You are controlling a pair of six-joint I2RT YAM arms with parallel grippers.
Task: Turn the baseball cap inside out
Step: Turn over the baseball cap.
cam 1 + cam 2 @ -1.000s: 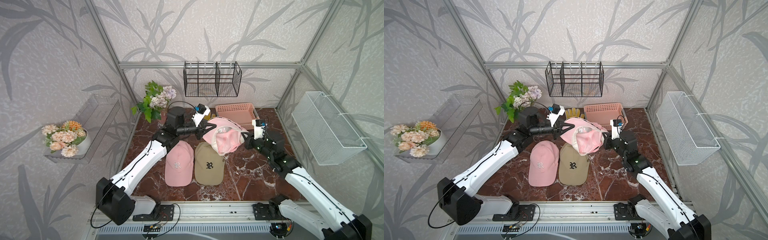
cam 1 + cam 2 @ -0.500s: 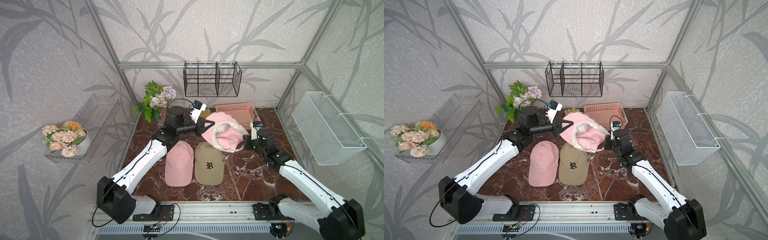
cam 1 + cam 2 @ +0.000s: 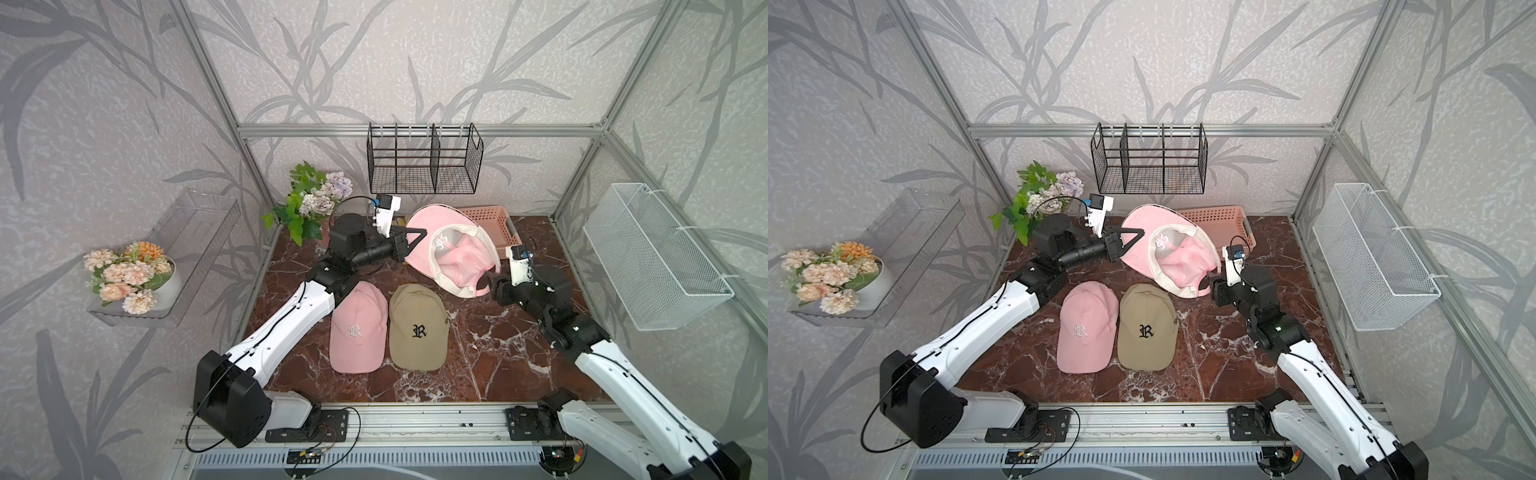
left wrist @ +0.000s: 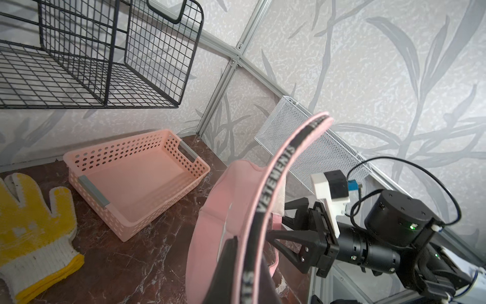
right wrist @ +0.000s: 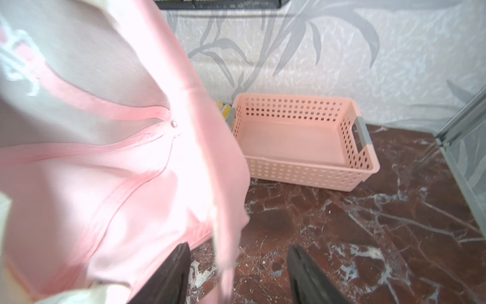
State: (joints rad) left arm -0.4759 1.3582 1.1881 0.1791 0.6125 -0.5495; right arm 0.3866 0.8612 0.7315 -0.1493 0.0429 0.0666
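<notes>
Left gripper (image 3: 419,237): clamped on the brim of the baseball cap (image 3: 459,262). It holds the cap aloft with the opening tilted up, which I judge leaves the crown free to be pushed through.

Right gripper (image 5: 238,247): jaws apart, with the cap's rear edge hanging loose between them. I see nothing gripped.

Cap: above the table (image 3: 478,345), in front of the pink basket (image 3: 492,216), lining showing.

Pink basket: empty, with a yellow glove (image 4: 31,218) beside it.

Black wire rack (image 3: 424,166): looks empty to me.

White mesh basket (image 3: 652,266): empty.

Spare pink cap (image 3: 357,328) and tan cap (image 3: 417,328): side by side, right way out.
</notes>
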